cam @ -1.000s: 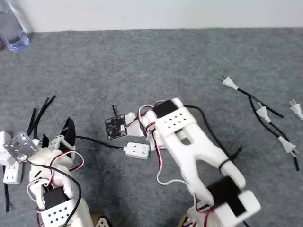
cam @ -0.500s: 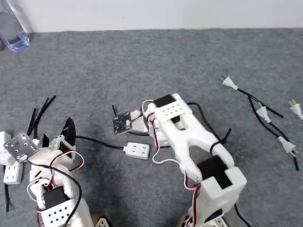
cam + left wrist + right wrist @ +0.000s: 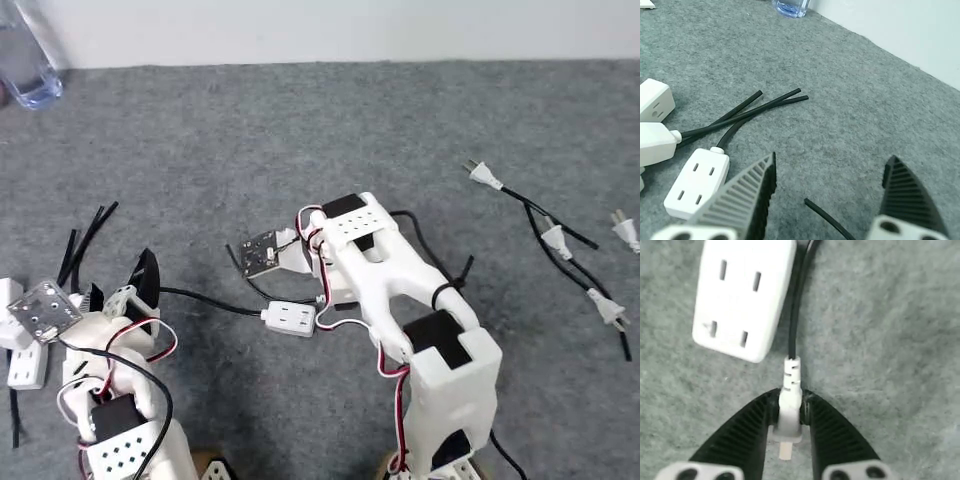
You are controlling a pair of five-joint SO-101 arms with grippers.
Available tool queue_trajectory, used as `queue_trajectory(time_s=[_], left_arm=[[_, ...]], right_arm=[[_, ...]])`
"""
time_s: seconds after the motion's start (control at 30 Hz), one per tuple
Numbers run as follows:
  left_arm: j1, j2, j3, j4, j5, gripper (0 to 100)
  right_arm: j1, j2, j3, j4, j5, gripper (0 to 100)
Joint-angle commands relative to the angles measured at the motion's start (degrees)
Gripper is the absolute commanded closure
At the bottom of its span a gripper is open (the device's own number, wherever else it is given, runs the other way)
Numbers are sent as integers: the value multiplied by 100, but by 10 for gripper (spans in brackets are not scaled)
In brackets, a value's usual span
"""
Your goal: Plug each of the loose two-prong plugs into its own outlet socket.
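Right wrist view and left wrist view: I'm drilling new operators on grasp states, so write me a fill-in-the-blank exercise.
The right gripper is shut on a white ____.
The outlet socket near it shows ____ pairs of slots.
The left gripper has its fingers ____.
Missing: plug; two; open.

Rough grey cloth is covering the table (image 3: 900, 315); the outlet socket (image 3: 742, 295) and plug (image 3: 789, 405) are showing smooth white plastic, the fingers (image 3: 745, 195) ridged matt black.
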Motion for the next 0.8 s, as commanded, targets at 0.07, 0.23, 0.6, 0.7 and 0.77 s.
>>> queue_trajectory(time_s=[0.07,0.23,0.6,0.7,0.77], left_arm=[[0,-26,-31,53,-53,674],[0,-26,-31,53,-44,674],[9,-26,-31,53,-44,674],[9,-26,-31,53,-44,674],[9,-18,-31,53,-44,674]], right_arm=[[233,-462,-299,22,-413,990],[848,-1341,-281,321,-1424,990],[1903,-2431,-264,1103,-7095,991],[1886,-2571,-264,1305,-8000,991],[1833,-2633,-264,1429,-8809,991]])
